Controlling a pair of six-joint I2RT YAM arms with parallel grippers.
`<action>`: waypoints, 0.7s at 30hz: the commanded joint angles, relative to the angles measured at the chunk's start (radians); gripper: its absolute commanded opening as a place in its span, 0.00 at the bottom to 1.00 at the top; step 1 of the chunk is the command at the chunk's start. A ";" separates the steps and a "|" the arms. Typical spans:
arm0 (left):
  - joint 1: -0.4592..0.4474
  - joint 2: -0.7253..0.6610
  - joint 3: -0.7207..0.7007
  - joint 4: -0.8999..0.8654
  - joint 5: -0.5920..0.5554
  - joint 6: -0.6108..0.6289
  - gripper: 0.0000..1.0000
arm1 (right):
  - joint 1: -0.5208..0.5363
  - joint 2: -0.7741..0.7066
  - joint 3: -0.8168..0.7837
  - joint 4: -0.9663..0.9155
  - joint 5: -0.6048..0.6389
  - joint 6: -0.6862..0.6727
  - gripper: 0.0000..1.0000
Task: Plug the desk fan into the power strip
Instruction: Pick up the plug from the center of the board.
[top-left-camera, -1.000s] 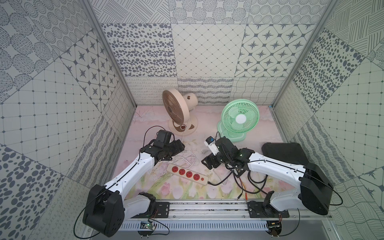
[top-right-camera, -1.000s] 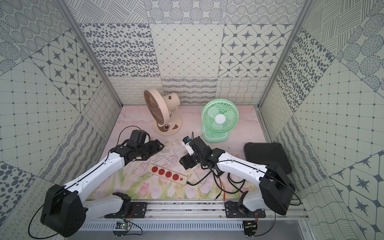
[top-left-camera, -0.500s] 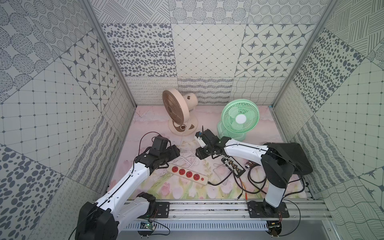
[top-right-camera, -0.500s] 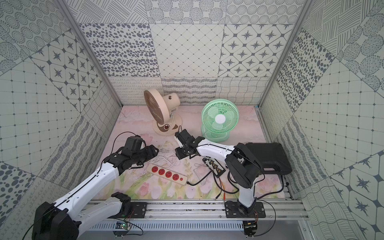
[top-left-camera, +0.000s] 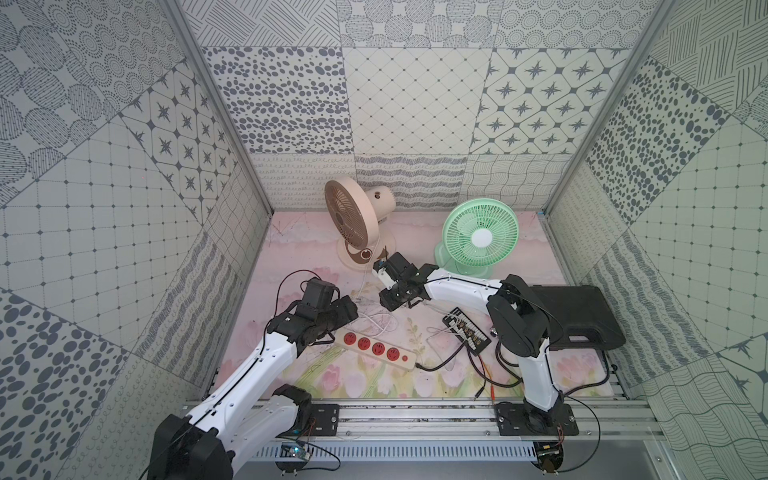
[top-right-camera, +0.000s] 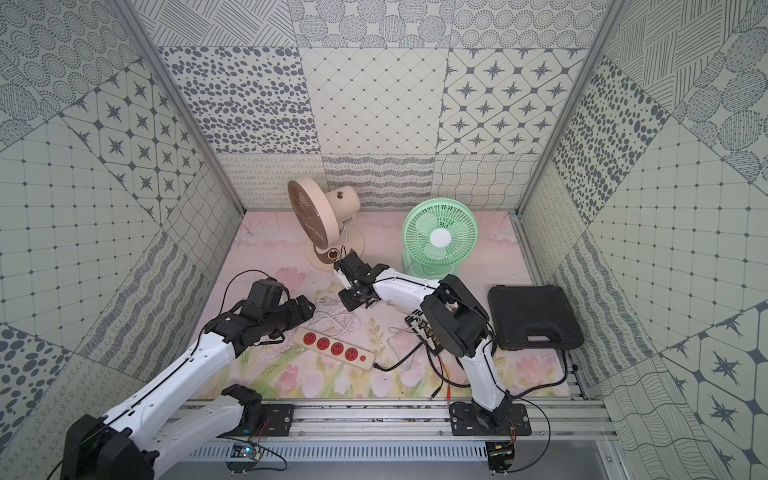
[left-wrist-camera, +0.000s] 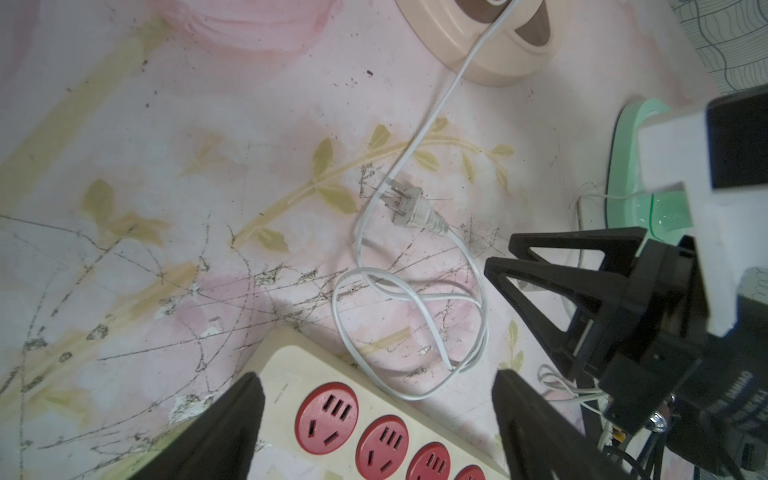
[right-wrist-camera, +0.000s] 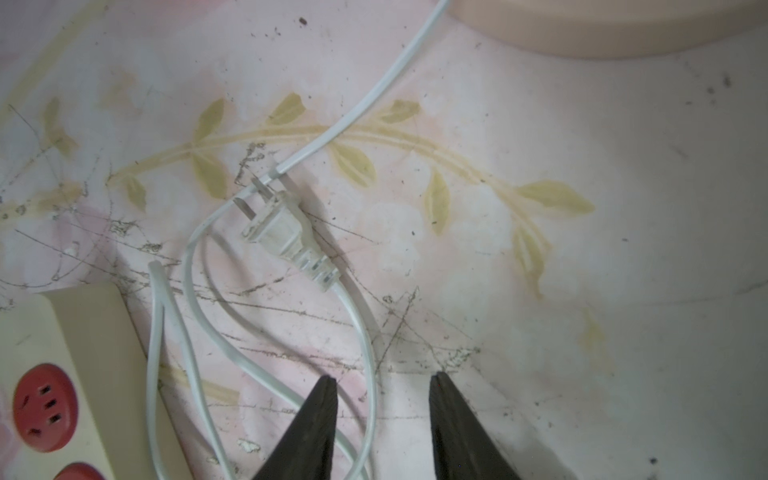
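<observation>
Your right gripper (right-wrist-camera: 382, 376) has jaws partly apart, holding nothing. The plug (right-wrist-camera: 278, 232) lies flat just ahead, prongs pointing away, beside the strip (right-wrist-camera: 83, 332). Your left gripper (left-wrist-camera: 376, 378) gapes wide over the strip's end. The right one looks nearer.

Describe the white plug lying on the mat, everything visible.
The white plug is a small two-blade type of moulded plastic: a flat body, two flat metal blades and a ribbed collar where its flat white cord leaves. It lies flat and unplugged on the floral mat, between the beige fan's base and the power strip. Its cord, coming from that base, crosses at its blades, then loops back into it. No gripper touches it; the right gripper hovers open nearby.
</observation>
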 joint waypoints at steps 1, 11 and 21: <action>-0.004 0.019 -0.002 -0.017 -0.012 0.002 0.91 | 0.006 0.036 0.036 -0.042 0.016 -0.052 0.41; -0.001 0.018 -0.013 -0.009 -0.012 -0.005 0.92 | 0.028 0.101 0.057 -0.065 0.041 -0.089 0.36; 0.003 -0.014 0.003 -0.027 0.010 -0.016 1.00 | 0.074 0.134 0.100 -0.113 0.204 -0.134 0.05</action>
